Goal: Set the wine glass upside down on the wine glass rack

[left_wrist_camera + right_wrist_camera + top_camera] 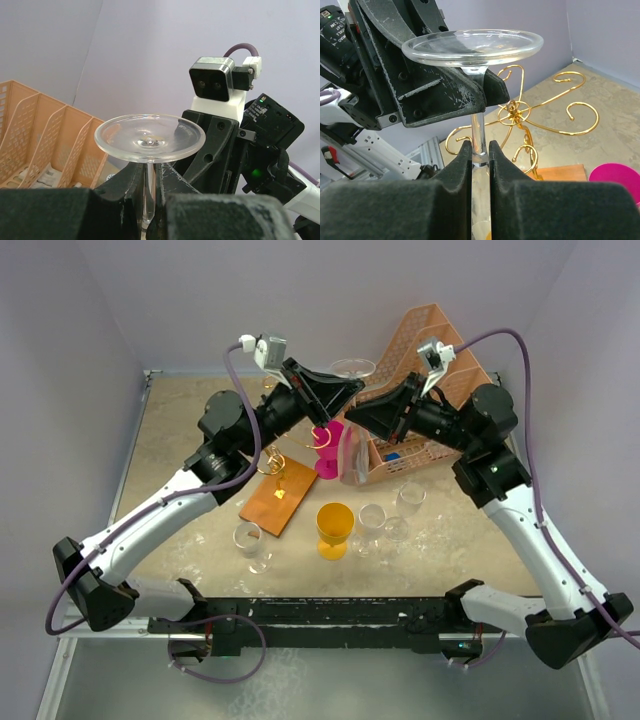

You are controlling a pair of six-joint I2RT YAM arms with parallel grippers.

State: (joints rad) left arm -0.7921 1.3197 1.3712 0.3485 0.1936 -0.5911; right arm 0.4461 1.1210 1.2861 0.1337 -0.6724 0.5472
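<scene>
A clear wine glass hangs upside down in the air, foot uppermost, above the back middle of the table. My left gripper is shut on its stem just under the foot. My right gripper is shut on the same stem lower down, below the left fingers. The bowl hangs below both and is mostly in view. The wine glass rack, gold wire with scroll arms on a copper-brown base, stands lower and to the left of the glass. Both grippers meet at the glass.
A peach mesh organiser stands at the back right, behind the right arm. A pink glass stands beside the rack. A yellow glass and clear glasses stand nearer the front.
</scene>
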